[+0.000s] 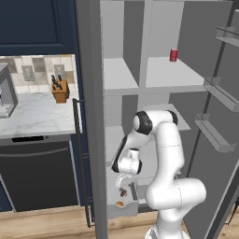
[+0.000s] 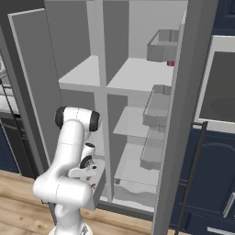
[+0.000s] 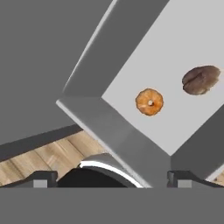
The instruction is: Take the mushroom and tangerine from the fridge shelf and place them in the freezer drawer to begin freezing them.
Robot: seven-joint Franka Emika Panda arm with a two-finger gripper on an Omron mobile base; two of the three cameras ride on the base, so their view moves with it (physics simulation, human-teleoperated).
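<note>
The tangerine (image 3: 149, 102) lies on the pale floor of the freezer drawer (image 3: 127, 142), centre-right of the hand view; the mushroom (image 3: 201, 80) lies on the same floor toward the right edge, near the tangerine but apart from it; neither touches a drawer wall. In the left base view both show as small lumps at lower centre, the tangerine (image 1: 120, 204) nearer the drawer's front lip and the mushroom (image 1: 123, 193) just behind it, inside the freezer drawer (image 1: 122, 211), which stands pulled out at the foot of the open fridge.

The gripper (image 1: 125, 183) hangs directly above the drawer at lower centre of the left base view, pointing down; its fingers (image 3: 43, 178) sit far apart at the bottom corners of the hand view, spread wide and holding nothing.

The fridge shelf (image 1: 163, 74) spans the upper centre of the left base view; a red can (image 1: 173, 55) stands upright on it toward the back right. A knife block (image 1: 60, 88) stands on the surface (image 1: 32, 112) at the left. Wooden floor (image 3: 39, 159) shows at lower left of the hand view.
</note>
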